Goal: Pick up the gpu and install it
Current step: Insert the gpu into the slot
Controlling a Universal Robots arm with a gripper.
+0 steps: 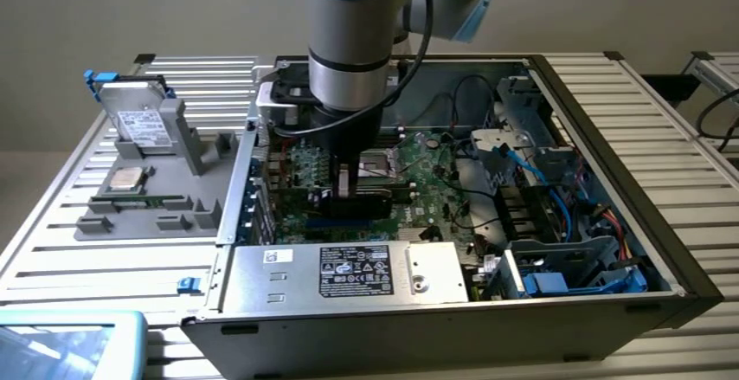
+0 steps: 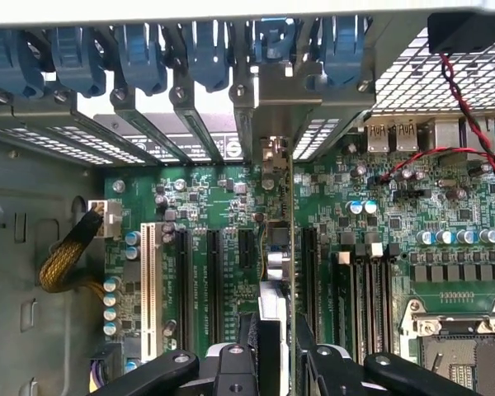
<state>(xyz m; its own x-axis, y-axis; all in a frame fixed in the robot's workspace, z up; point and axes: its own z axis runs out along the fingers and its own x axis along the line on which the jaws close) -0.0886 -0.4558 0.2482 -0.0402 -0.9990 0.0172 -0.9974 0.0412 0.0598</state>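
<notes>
Tool (image 2: pixel 278 334) clamped on upright gpu (image 2: pixel 276 264), slots (image 2: pixel 214 280) flanking both faces

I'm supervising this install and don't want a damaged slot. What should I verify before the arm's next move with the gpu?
1. Grip: gpu stands edge-on between the jaws, which are closed on it: ok.
2. Alignment: card runs parallel to the motherboard slots: ok.
3. Seating: its lower edge is hidden: cannot tell.
4. Fit at the rear slot covers: cannot tell.
5. Cables: red and black wires and yellow-sleeved bundle lie apart from the card: ok.
</notes>
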